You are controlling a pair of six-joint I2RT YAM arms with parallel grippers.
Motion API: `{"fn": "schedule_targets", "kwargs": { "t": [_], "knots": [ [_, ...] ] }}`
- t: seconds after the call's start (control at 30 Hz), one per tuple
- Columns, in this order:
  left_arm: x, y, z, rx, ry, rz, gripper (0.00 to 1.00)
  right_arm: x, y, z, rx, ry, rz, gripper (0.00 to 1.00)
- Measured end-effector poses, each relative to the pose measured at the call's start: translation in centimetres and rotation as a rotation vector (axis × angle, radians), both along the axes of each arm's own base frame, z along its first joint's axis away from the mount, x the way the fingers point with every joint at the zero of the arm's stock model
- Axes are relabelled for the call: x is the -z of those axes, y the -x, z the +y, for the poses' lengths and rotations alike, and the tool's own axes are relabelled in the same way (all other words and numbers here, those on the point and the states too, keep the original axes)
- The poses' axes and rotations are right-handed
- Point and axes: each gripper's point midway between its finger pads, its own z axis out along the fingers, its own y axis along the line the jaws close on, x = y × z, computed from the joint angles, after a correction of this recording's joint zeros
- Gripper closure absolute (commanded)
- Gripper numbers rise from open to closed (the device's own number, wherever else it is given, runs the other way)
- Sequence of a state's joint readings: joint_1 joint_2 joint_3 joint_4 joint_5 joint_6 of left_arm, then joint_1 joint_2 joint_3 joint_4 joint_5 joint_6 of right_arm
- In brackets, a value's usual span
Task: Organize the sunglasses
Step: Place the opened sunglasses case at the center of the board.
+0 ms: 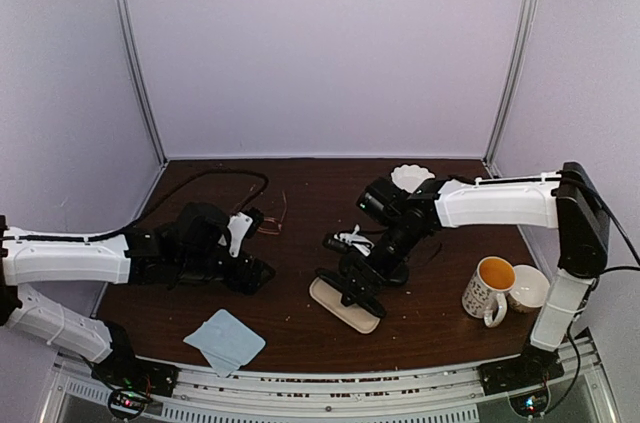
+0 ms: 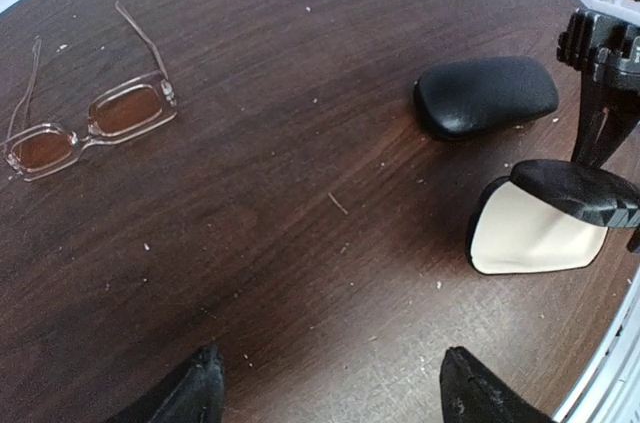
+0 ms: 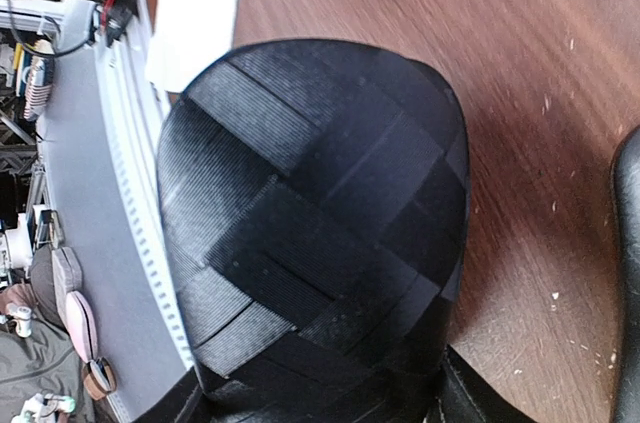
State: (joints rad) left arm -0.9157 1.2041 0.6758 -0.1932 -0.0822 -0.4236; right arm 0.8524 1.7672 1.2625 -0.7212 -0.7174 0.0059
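Observation:
The reddish-copper sunglasses (image 2: 90, 128) lie open on the brown table, far left in the left wrist view, and show faintly in the top view (image 1: 272, 219). The dark-framed pair is hidden. My left gripper (image 2: 335, 398) is open and empty over bare table, well short of the glasses; in the top view it (image 1: 255, 273) sits left of centre. My right gripper (image 3: 320, 405) is shut on the woven black lid (image 3: 310, 223) of the open glasses case (image 1: 345, 305), whose cream lining (image 2: 520, 238) faces up. The top view shows this gripper (image 1: 360, 288) over the case.
A closed black case (image 2: 485, 93) lies behind the open one. A light-blue cloth (image 1: 225, 340) lies at the front left. A mug (image 1: 488, 288) and a bowl (image 1: 528, 286) stand at the right, a white dish (image 1: 410, 176) at the back.

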Motion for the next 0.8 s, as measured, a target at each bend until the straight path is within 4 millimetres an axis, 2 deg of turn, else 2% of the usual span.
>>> {"fn": "schedule_targets", "kwargs": {
  "t": [0.13, 0.23, 0.3, 0.53, 0.8],
  "knots": [
    [1.4, -0.2, 0.0, -0.005, -0.041, 0.016, 0.25, 1.8, -0.2, -0.3, 0.003, 0.048, 0.037, 0.85],
    [2.2, -0.2, 0.0, -0.002, -0.064, 0.030, 0.25, 2.6, -0.4, -0.5, 0.007, 0.073, 0.051, 0.66],
    [2.4, -0.2, 0.1, -0.001, -0.069, 0.032, 0.25, 2.7, -0.5, -0.5, 0.009, 0.078, 0.054, 0.58],
    [2.5, -0.3, 0.0, -0.003, -0.071, 0.034, 0.26, 2.7, -0.9, -0.8, 0.014, 0.088, 0.045, 0.42],
    [2.7, -0.7, -0.2, -0.006, -0.077, 0.038, 0.26, 3.0, -1.5, -1.1, 0.028, 0.100, 0.034, 0.33]
  ]
}}
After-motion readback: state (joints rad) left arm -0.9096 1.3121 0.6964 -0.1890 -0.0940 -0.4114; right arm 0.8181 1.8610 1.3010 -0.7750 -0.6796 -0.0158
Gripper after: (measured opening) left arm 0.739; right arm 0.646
